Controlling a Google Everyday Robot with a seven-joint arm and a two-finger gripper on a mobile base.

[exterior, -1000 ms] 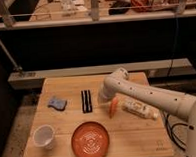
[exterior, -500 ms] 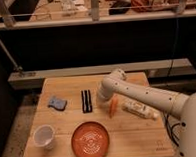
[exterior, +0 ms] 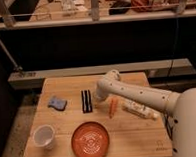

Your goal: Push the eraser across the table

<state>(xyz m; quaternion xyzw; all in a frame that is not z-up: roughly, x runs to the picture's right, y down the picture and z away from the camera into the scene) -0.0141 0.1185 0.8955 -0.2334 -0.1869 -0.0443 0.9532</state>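
Note:
The eraser [exterior: 86,101] is a flat black oblong block with a thin pale line, lying lengthwise on the light wooden table [exterior: 65,145] near its middle back. My white arm reaches in from the right. The gripper [exterior: 97,96] hangs at the arm's end just right of the eraser, close beside its right edge. Whether it touches the eraser cannot be told.
A blue-grey sponge pad [exterior: 57,102] lies left of the eraser. A white cup [exterior: 43,136] stands at the front left. An orange plate [exterior: 91,140] sits at the front middle. A carrot [exterior: 112,107] and a pale tube [exterior: 139,109] lie under the arm on the right.
The gripper has moved left, from over the carrot toward the eraser's right side. The eraser has stayed in place.

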